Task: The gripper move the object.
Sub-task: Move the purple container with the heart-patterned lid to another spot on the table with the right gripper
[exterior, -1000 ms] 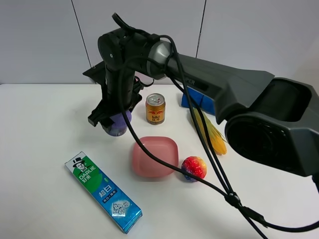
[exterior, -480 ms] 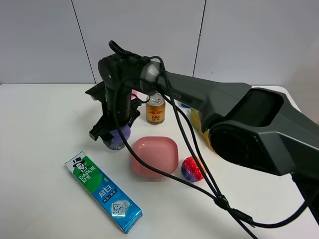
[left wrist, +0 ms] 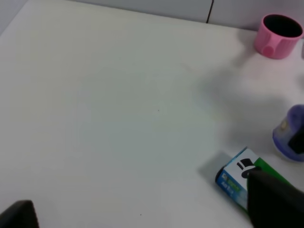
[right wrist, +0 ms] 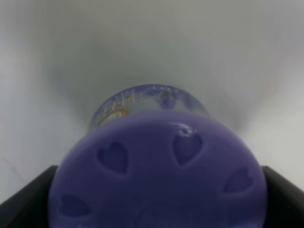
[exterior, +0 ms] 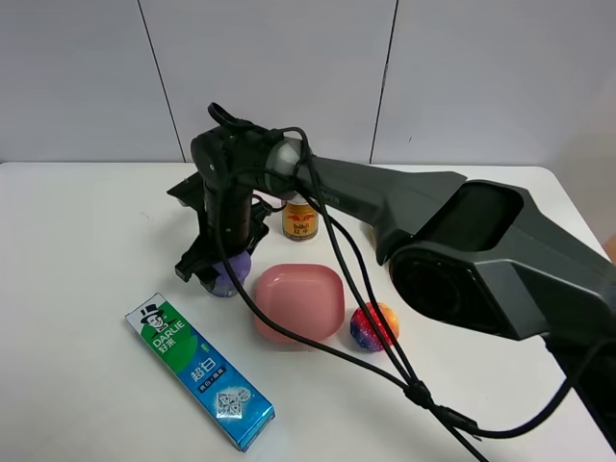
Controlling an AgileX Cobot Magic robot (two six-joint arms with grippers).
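My right gripper (exterior: 217,271) reaches across to the left half of the table and is shut on the object (exterior: 234,273), a small round container with a lilac lid. It holds it low, at or just above the table, left of the pink bowl. In the right wrist view the lid (right wrist: 156,161) with its heart marks fills the picture between the two black fingers (right wrist: 21,202). The container also shows in the left wrist view (left wrist: 289,135). My left gripper (left wrist: 142,211) is open and empty above bare table, apart from the container.
A pink square bowl (exterior: 299,302) sits right of the container, with a rainbow ball (exterior: 373,325) beyond it. A toothpaste box (exterior: 199,370) lies in front. A drink can (exterior: 300,220) stands behind the bowl. A pink cup (left wrist: 279,29) stands further back.
My right gripper has carried the container almost straight down, beside the pink bowl's left edge.
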